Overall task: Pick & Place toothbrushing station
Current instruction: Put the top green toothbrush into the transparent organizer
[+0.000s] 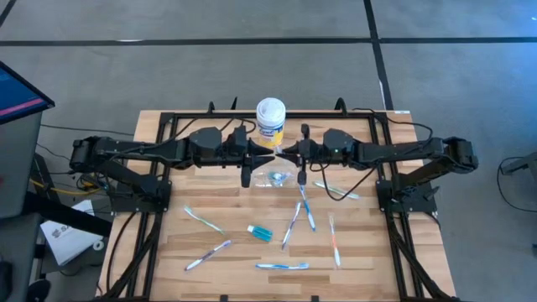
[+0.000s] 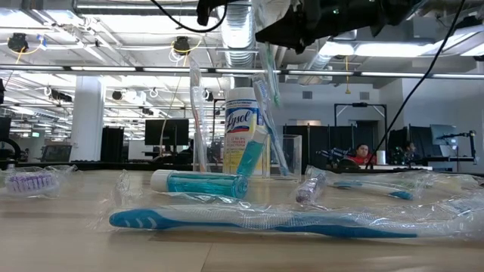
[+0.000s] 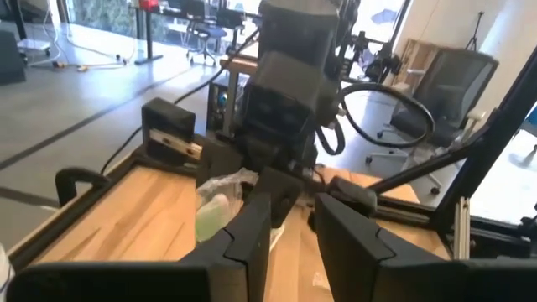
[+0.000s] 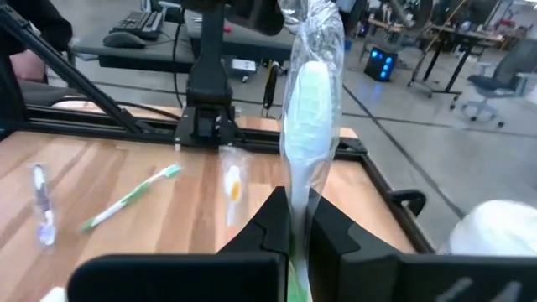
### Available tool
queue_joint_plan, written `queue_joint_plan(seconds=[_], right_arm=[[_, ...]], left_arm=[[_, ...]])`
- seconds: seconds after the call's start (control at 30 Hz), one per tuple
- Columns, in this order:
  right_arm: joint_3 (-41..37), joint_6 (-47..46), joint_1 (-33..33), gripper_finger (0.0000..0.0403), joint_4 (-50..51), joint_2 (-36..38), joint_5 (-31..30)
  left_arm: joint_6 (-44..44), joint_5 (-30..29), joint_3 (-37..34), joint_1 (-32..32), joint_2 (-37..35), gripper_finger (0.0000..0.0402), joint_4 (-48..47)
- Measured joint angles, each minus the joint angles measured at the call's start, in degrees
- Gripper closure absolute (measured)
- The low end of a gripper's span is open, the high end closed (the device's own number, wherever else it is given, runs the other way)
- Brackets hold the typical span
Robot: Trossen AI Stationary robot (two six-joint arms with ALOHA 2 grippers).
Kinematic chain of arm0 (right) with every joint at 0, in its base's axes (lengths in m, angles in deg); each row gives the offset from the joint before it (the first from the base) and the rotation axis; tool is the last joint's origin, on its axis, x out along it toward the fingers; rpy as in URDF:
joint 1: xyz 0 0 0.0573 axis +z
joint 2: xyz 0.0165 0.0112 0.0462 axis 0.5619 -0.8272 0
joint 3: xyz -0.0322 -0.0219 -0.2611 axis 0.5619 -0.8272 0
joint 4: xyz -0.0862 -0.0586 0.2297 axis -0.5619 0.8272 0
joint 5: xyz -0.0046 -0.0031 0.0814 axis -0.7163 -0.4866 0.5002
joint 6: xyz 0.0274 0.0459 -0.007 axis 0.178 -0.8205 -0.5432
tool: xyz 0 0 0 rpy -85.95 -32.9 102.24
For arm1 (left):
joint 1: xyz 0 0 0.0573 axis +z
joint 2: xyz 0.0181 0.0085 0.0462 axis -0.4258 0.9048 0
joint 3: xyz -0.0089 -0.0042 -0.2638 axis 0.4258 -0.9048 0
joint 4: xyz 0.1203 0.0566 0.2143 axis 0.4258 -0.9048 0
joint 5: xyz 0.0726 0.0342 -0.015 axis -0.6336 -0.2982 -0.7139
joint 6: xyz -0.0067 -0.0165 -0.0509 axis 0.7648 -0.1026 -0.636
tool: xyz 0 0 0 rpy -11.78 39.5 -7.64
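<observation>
two toothbrushes (image 2: 198, 113) stand in the cup (image 1: 274, 178); right tool (image 4: 295, 220) grips a wrapped toothbrush (image 4: 309, 109).

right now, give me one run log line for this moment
right tool: shut on wrapped toothbrush, above cup | left tool: partly open, high above table | on table: more toothbrushes, teal tube

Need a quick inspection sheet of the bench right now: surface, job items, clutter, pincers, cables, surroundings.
Surface: wooden table, black frame around it.
Job's things: clear cup at centre; wrapped toothbrushes and a teal tube scattered in front.
Clutter: yellow Lysol canister behind the cup.
Grippers: right pincer shut on a wrapped green toothbrush, held upright above the cup; left pincer partly open, facing it, holding nothing.
Cables: black leads trail off the left side.
Surroundings: open office; seated person far behind.
</observation>
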Motion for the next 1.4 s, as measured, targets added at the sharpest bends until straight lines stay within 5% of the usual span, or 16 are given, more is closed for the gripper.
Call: queue_joint_plan(seconds=[0.6, 1.4], right_arm=[[-11.04, -6.67, -4.91, 0.0397, -14.96, -0.02, 5.91], [-24.7, -12.49, -5.92, 0.0397, -34.97, -0.22, 5.63]], left_arm=[[2.9, -0.08, 0.0, 0.02, 0.0, 0.0311, -3.91], [2.95, -0.44, -0.02, 0.02, 0.0, 0.0311, -4.83]])
